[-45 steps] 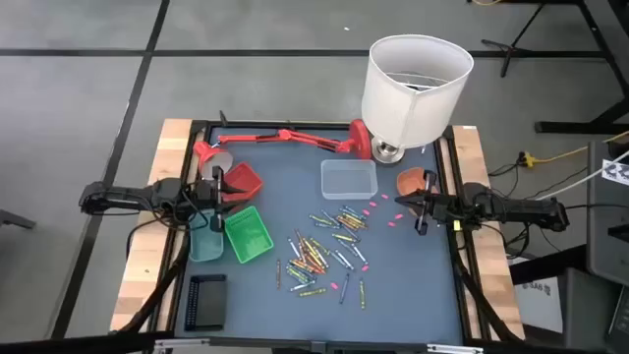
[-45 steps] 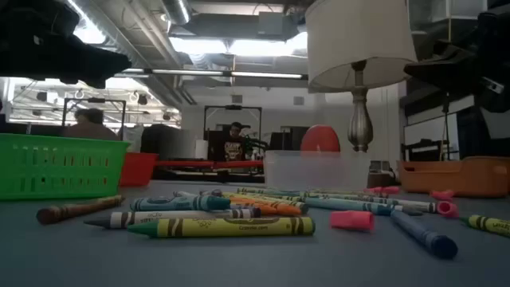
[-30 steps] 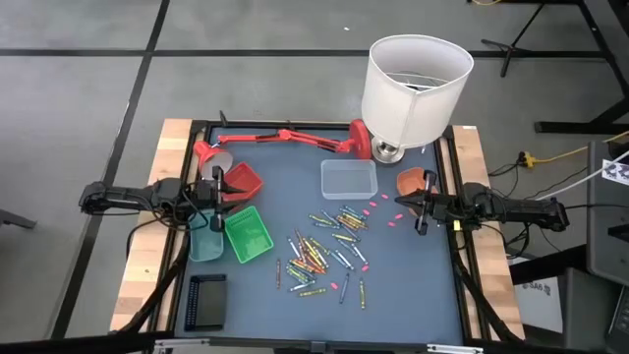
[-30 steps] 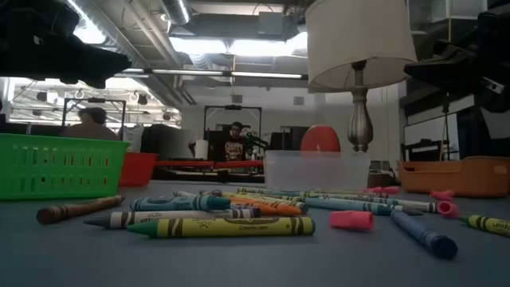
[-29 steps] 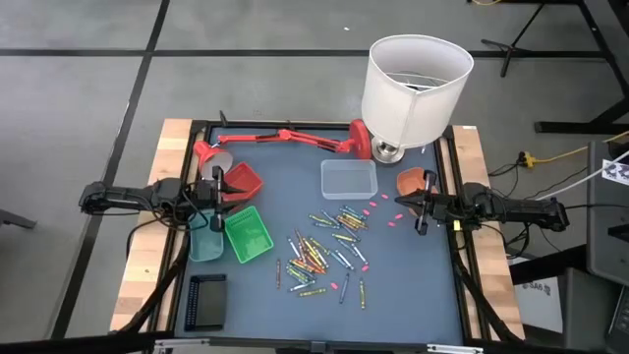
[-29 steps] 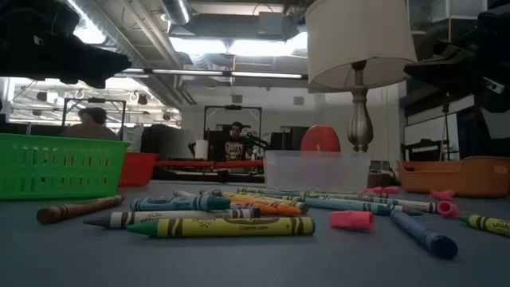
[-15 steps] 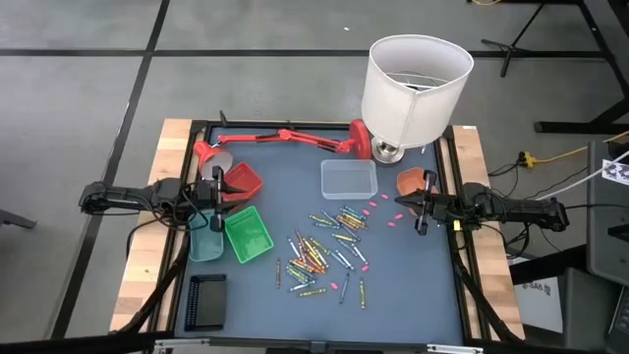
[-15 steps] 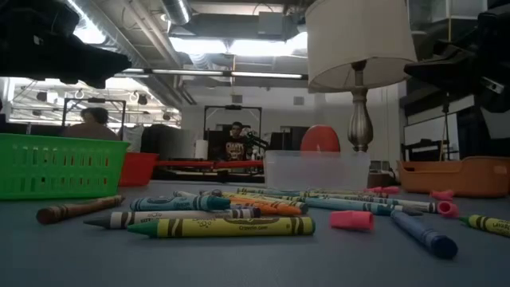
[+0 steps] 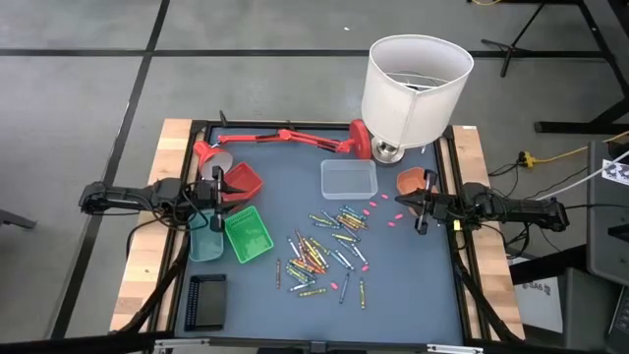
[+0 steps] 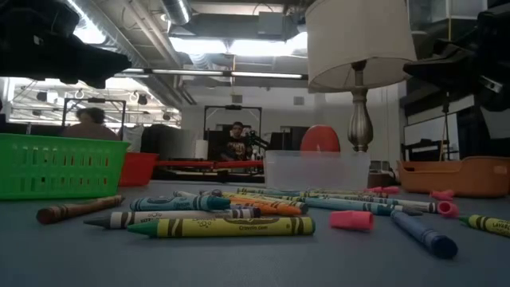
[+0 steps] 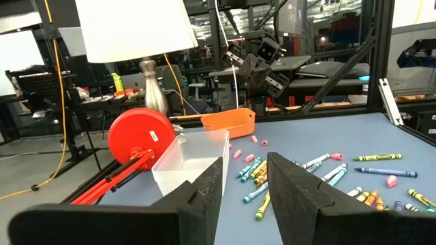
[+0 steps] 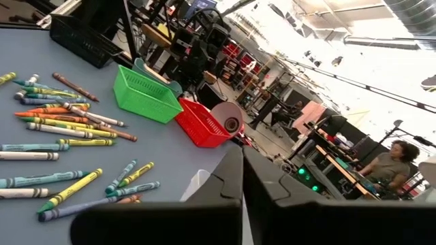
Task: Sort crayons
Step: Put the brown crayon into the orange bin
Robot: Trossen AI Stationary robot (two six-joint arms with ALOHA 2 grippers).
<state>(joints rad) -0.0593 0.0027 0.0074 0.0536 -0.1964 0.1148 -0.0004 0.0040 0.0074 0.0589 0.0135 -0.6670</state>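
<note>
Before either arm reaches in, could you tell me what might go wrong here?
The crayons lie crossed and touching, so a pinch may catch two colours together. Small pink bits lie scattered among them and could be swept along. The tall lamp stands close behind the right gripper, so a raised arm might strike its shade.

A lab or workshop. Exposed ducts (image 10: 231, 24) and strip lights run overhead. People (image 10: 236, 142) sit at cluttered benches among metal frames (image 11: 378, 61) and cables (image 9: 550, 155).

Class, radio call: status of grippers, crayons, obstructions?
Left gripper open over trays; right gripper shut, empty. Crayons scattered, unsorted. Nothing blocking.
</note>
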